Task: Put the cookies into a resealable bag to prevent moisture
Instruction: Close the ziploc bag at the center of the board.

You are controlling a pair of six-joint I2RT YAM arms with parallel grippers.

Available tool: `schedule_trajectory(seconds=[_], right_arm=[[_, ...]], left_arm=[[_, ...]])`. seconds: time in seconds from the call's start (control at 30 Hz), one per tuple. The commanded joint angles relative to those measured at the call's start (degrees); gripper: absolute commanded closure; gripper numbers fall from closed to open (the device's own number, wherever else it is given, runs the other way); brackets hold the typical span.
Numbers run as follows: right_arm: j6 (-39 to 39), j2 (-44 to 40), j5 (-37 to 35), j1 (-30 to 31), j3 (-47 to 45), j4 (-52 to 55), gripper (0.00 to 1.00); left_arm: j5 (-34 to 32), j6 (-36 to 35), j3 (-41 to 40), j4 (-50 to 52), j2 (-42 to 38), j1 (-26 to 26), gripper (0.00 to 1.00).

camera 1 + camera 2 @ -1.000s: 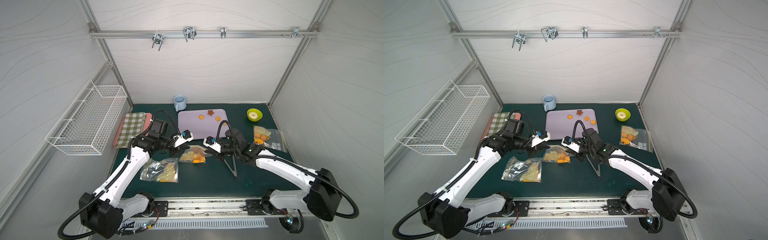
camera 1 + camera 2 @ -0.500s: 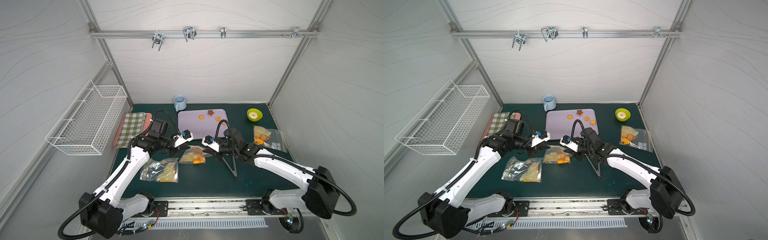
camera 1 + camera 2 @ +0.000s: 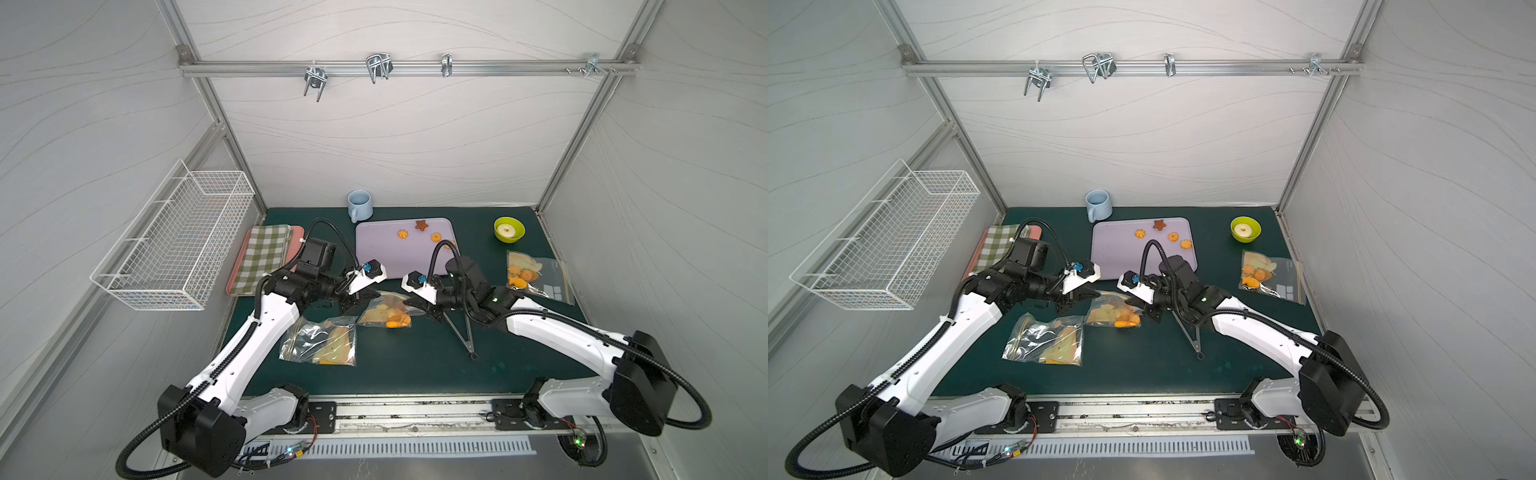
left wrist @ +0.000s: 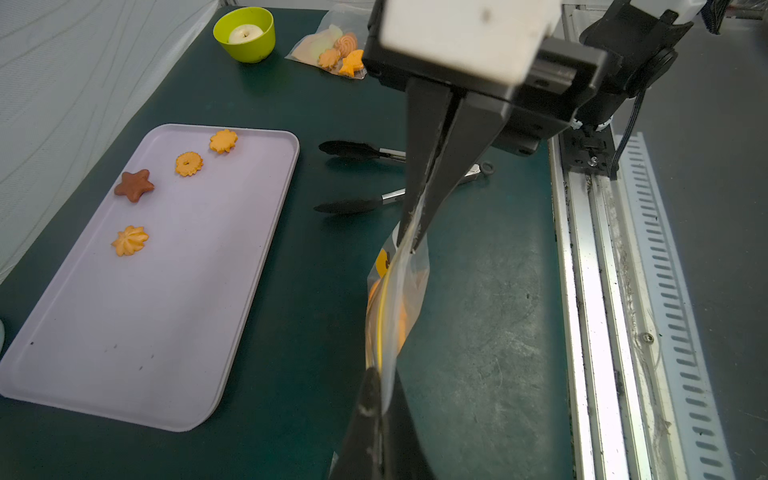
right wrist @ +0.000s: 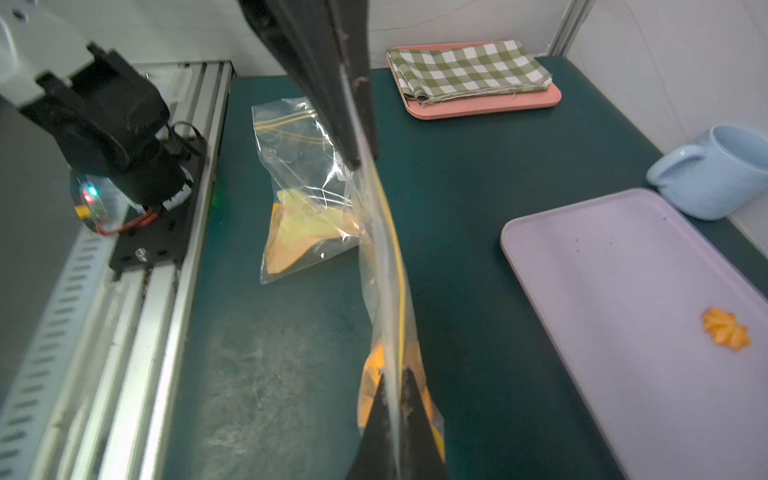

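A clear resealable bag point(image 3: 386, 311) point(image 3: 1113, 311) with a yellow zip line is stretched taut just above the green mat, orange cookies point(image 3: 397, 322) inside it. My left gripper point(image 4: 376, 395) point(image 3: 365, 297) is shut on one end of its top edge. My right gripper point(image 5: 392, 378) point(image 3: 415, 305) pinches the other end, fingers a hair apart with the edge between them. Several cookies lie loose on the lilac tray point(image 3: 386, 257): a dark star point(image 4: 134, 185), a ridged round point(image 4: 189, 163) and flowers point(image 4: 129, 240).
A second clear bag point(image 3: 320, 345) lies front left, and a third bag point(image 3: 536, 276) with cookies lies at the right. Black tongs point(image 3: 459, 332) rest under the right arm. Green bowl point(image 3: 509, 229), blue mug point(image 3: 360, 204) and checked cloth point(image 3: 266, 257) stand behind; a wire basket point(image 3: 178, 245) hangs left.
My right gripper has slid a little leftward along the bag's top edge, and its fingers have eased slightly. The left arm and the bag have stayed in place.
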State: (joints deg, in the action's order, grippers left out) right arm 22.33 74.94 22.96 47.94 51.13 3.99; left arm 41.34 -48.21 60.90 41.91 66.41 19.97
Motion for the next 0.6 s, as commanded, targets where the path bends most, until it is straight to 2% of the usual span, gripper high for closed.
schedule_trajectory(seconds=[0.0,0.03,0.07,0.1,0.13,0.17,0.2,0.23,0.27,0.3,0.4,0.43,0.47,0.5,0.57], right_arm=[[0.7,0.0,0.7,0.6,1.3,-2.2,0.73],[0.5,0.1,0.6,0.6,1.2,-2.4,0.78],[0.2,0.3,0.6,0.6,1.5,-2.2,0.94],[0.2,0.4,0.5,0.7,1.9,-1.8,1.00],[0.3,0.6,0.5,0.7,2.0,-1.7,1.00],[0.3,0.6,0.5,0.7,2.1,-1.9,0.94],[0.4,0.8,0.5,0.8,2.1,-2.3,0.77],[0.4,0.8,0.5,0.8,2.0,-2.7,0.73],[0.4,0.9,0.5,0.8,2.0,-2.7,0.80],[0.0,0.9,0.5,0.8,2.2,-2.7,0.98],[0.0,1.3,0.5,1.0,2.5,-2.7,1.00],[0.0,1.3,0.5,1.0,2.3,-3.2,0.84],[0.0,1.2,0.6,1.1,2.0,-3.9,0.77],[-0.3,1.3,0.6,1.1,2.0,-4.1,0.79],[-0.6,1.6,0.8,1.2,2.6,-3.8,0.97]], left_arm=[[2.1,-0.9,0.5,-1.7,-0.6,-0.2,1.00],[2.1,-0.9,0.5,-1.7,-0.7,-0.2,1.00],[2.1,-1.0,0.5,-1.7,-0.6,-0.2,1.00],[2.2,-0.9,0.5,-1.7,-0.6,-0.2,1.00],[2.2,-0.9,0.5,-1.7,-0.6,-0.2,1.00],[2.2,-0.9,0.5,-1.7,-0.6,-0.2,1.00],[2.1,-0.9,0.5,-1.7,-0.6,-0.2,1.00],[2.2,-0.9,0.5,-1.7,-0.7,-0.1,1.00],[2.1,-0.9,0.5,-1.7,-0.7,-0.2,1.00],[2.2,-0.9,0.5,-1.7,-0.7,-0.2,1.00],[2.2,-0.9,0.5,-1.7,-0.7,-0.2,1.00],[2.2,-0.9,0.5,-1.7,-0.7,-0.2,1.00],[2.3,-0.9,0.5,-1.7,-0.7,-0.2,1.00],[2.4,-0.9,0.5,-1.6,-0.7,-0.2,1.00],[2.6,-1.0,0.6,-1.7,-0.7,-0.2,1.00]])
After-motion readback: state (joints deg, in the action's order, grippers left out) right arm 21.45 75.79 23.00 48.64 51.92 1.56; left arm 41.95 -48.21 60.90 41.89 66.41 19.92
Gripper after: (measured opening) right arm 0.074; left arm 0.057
